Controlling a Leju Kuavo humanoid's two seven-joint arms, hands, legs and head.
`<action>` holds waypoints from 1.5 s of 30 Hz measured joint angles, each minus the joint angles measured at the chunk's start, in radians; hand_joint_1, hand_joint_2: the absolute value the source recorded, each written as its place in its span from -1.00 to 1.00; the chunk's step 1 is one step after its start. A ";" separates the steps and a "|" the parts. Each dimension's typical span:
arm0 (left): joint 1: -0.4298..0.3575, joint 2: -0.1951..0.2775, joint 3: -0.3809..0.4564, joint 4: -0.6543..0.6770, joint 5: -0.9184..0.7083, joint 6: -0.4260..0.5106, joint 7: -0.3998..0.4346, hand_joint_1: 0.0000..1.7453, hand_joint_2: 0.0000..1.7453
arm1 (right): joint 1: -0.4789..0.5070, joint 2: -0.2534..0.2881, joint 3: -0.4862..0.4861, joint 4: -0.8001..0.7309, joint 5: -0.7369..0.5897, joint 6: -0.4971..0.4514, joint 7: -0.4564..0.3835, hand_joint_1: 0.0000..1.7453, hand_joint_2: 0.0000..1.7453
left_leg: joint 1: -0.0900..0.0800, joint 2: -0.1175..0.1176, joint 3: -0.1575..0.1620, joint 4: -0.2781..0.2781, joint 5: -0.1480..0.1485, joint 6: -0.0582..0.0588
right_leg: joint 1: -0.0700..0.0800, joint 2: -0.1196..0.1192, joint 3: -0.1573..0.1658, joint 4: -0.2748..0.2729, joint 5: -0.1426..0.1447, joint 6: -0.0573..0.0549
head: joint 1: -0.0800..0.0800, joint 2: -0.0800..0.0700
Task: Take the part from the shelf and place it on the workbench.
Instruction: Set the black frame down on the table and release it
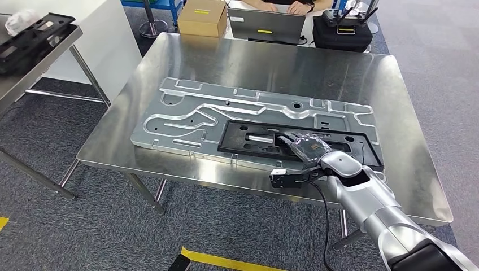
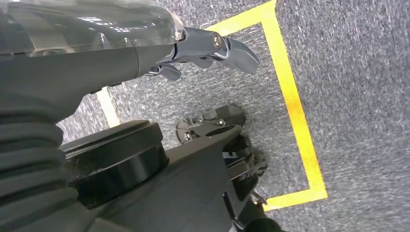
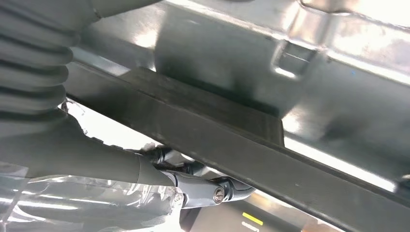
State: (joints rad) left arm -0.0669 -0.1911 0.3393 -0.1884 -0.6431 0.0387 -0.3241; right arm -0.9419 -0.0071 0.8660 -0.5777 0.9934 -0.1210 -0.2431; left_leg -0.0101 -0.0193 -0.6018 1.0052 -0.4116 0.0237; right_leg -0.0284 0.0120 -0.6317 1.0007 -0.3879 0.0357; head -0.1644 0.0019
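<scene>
The black flat part (image 1: 254,138) lies on a large silver machined plate (image 1: 186,113) on the steel workbench (image 1: 254,62). My right hand (image 1: 305,145) lies on the part's near right portion with its fingers stretched flat on top. In the right wrist view the fingers reach over the top of the part's dark rim (image 3: 270,164), and the open hand does not hold that edge. My left hand (image 2: 203,48) hangs over the carpet beside yellow floor tape (image 2: 290,96). It holds nothing, and its thumb stands out from the fingers.
A side table (image 1: 34,34) at the far left carries more black parts. Beyond the workbench stand a cardboard box (image 1: 202,17), a laptop (image 1: 265,25) with a person's hands (image 1: 294,7) at it, and a black case (image 1: 342,31). Yellow tape (image 1: 226,261) marks the floor near me.
</scene>
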 joint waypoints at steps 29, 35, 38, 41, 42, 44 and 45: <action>-0.007 0.000 -0.003 0.000 -0.016 0.010 0.013 -1.00 0.50 | 0.030 -0.032 -0.009 -0.062 0.016 0.023 0.011 -1.00 -1.00 | 0.000 0.000 -0.002 0.000 0.002 0.001 | 0.000 0.000 -0.002 0.000 0.002 0.000 | 0.000 0.000; -0.010 0.000 0.004 0.000 0.018 -0.007 -0.023 -1.00 -1.00 | 0.032 -0.035 -0.016 -0.060 0.021 0.026 0.023 -1.00 -1.00 | 0.000 0.000 -0.003 0.000 0.002 0.001 | 0.000 0.000 -0.003 0.000 0.002 0.000 | 0.000 0.000; -0.014 0.000 0.010 0.000 0.030 -0.013 -0.034 -1.00 -1.00 | 0.028 -0.047 -0.021 -0.059 0.051 0.026 0.037 -1.00 -1.00 | 0.000 0.000 -0.004 0.000 0.002 0.001 | 0.000 0.000 -0.003 0.000 0.002 0.000 | 0.000 0.000; -0.019 0.000 0.014 0.000 0.036 -0.014 -0.036 -1.00 -1.00 | -0.022 -0.076 -0.022 -0.059 0.083 0.063 0.051 -1.00 -1.00 | -0.001 0.000 -0.007 0.000 0.004 0.002 | -0.001 0.000 -0.006 0.000 0.004 0.002 | 0.000 0.000; -0.020 0.000 0.017 0.000 0.036 -0.014 -0.036 -1.00 -1.00 | -0.059 -0.088 -0.023 -0.059 0.087 0.093 0.049 -1.00 -1.00 | -0.002 0.000 -0.009 0.000 0.005 0.003 | -0.002 0.000 -0.008 0.000 0.005 0.003 | 0.000 0.000; -0.020 0.000 0.025 0.000 0.036 -0.014 -0.036 -1.00 -1.00 | -0.164 -0.110 -0.026 -0.056 0.088 0.169 0.041 -1.00 -1.00 | -0.003 0.001 -0.016 0.000 0.008 0.003 | -0.004 0.001 -0.016 0.001 0.009 0.004 | 0.000 0.000; -0.020 0.001 0.028 0.000 0.036 -0.014 -0.036 -1.00 -1.00 | -0.228 -0.119 -0.028 -0.051 0.085 0.208 0.036 -1.00 -1.00 | -0.004 0.002 -0.019 0.000 0.009 0.003 | -0.004 0.002 -0.019 0.001 0.010 0.004 | 0.000 0.000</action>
State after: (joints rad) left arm -0.0869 -0.1905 0.3672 -0.1884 -0.6071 0.0251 -0.3601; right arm -1.1700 -0.1258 0.8382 -0.6285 1.0787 0.0867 -0.2067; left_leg -0.0142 -0.0177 -0.6205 1.0057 -0.4027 0.0272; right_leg -0.0328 0.0138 -0.6508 1.0013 -0.3775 0.0393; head -0.1644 0.0021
